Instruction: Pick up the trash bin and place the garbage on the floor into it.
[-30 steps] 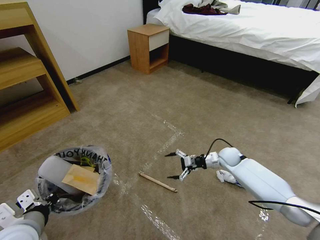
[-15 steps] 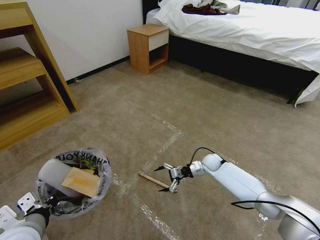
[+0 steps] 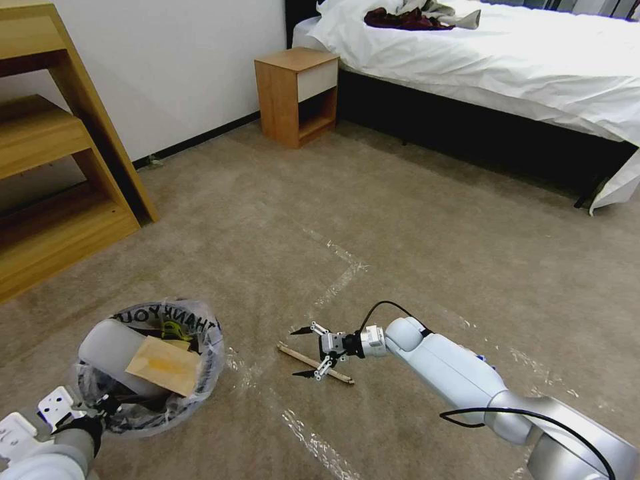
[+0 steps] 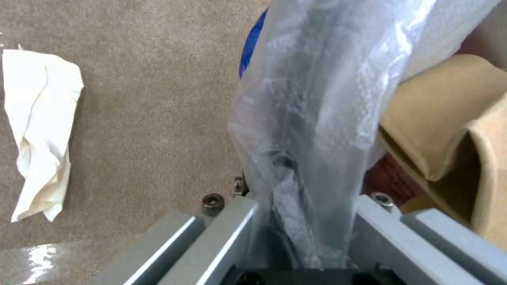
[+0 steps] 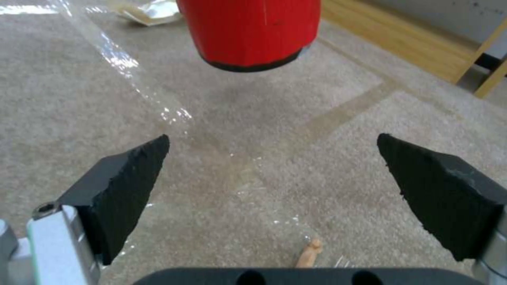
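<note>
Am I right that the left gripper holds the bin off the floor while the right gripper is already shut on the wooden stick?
Not quite. The right gripper is open: in the right wrist view its fingertips stand wide apart over the wooden stick, which lies on the floor. The left gripper does hold the trash bin off the floor.

From the head you are looking forward and down over the floor [image 3: 400, 220], far enough to take in both arms. Your left wrist camera is pressing close against the trash bin [image 4: 317, 118] liner. Your right wrist camera is skimming low between the right claw [image 5: 272, 190] tips, sharing the wooden stick [image 5: 309, 253] and bin with the head view.
</note>
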